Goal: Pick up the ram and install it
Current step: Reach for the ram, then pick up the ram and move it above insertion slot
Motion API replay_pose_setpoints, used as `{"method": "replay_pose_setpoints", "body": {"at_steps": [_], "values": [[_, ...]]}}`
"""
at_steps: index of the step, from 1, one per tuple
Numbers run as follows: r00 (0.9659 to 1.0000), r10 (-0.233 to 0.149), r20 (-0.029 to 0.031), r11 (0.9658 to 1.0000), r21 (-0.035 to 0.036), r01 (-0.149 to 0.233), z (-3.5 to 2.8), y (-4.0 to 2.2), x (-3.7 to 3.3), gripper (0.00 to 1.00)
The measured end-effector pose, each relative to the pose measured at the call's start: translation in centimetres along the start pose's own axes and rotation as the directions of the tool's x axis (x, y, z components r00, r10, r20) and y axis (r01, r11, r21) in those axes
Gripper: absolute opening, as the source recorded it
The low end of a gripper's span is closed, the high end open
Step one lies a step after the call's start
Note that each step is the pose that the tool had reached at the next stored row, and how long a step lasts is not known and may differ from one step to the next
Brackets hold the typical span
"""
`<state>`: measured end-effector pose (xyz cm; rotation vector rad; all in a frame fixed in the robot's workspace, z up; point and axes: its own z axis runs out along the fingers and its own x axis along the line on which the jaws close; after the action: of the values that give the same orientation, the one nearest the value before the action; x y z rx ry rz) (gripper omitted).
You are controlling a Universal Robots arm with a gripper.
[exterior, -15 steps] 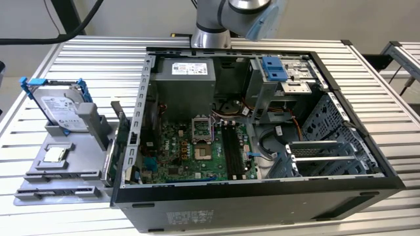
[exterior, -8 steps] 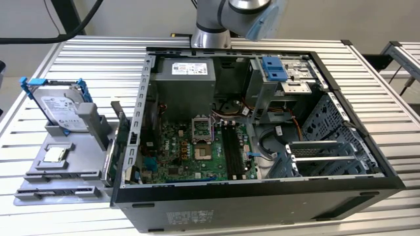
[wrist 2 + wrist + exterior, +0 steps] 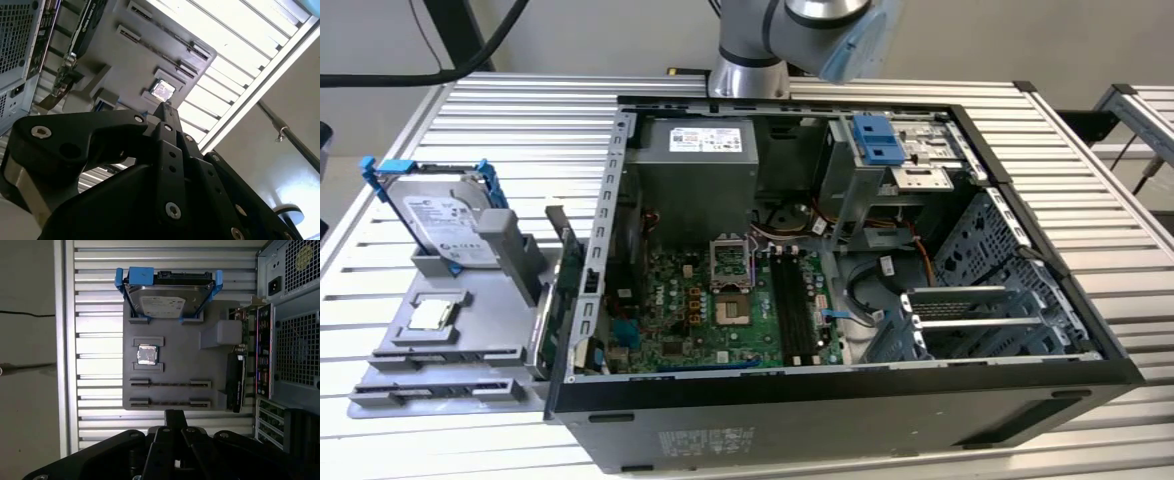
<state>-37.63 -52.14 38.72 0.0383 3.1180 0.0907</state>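
In both wrist views the gripper (image 3: 173, 415) (image 3: 167, 108) has its fingers pressed together with nothing between them. Past it, in the first wrist view, a grey tray (image 3: 170, 365) lies on the slatted table (image 3: 95, 340). Nearest on the tray are two narrow grooves (image 3: 170, 383), then a square chip (image 3: 147, 354), then a hard drive (image 3: 167, 302). A circuit card (image 3: 235, 382) stands on edge beside the computer case (image 3: 295, 340). I cannot tell where the ram is: thin dark lines fill the grooves, and in the exterior view long black slots (image 3: 787, 292) sit on the motherboard (image 3: 680, 300).
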Motion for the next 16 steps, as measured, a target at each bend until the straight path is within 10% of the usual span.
{"method": "replay_pose_setpoints", "body": {"at_steps": [16], "values": [[0.9996, -0.029, -0.0017, 0.9996, -0.0006, 0.029, 0.0, 0.0, -0.01, 0.0]]}}
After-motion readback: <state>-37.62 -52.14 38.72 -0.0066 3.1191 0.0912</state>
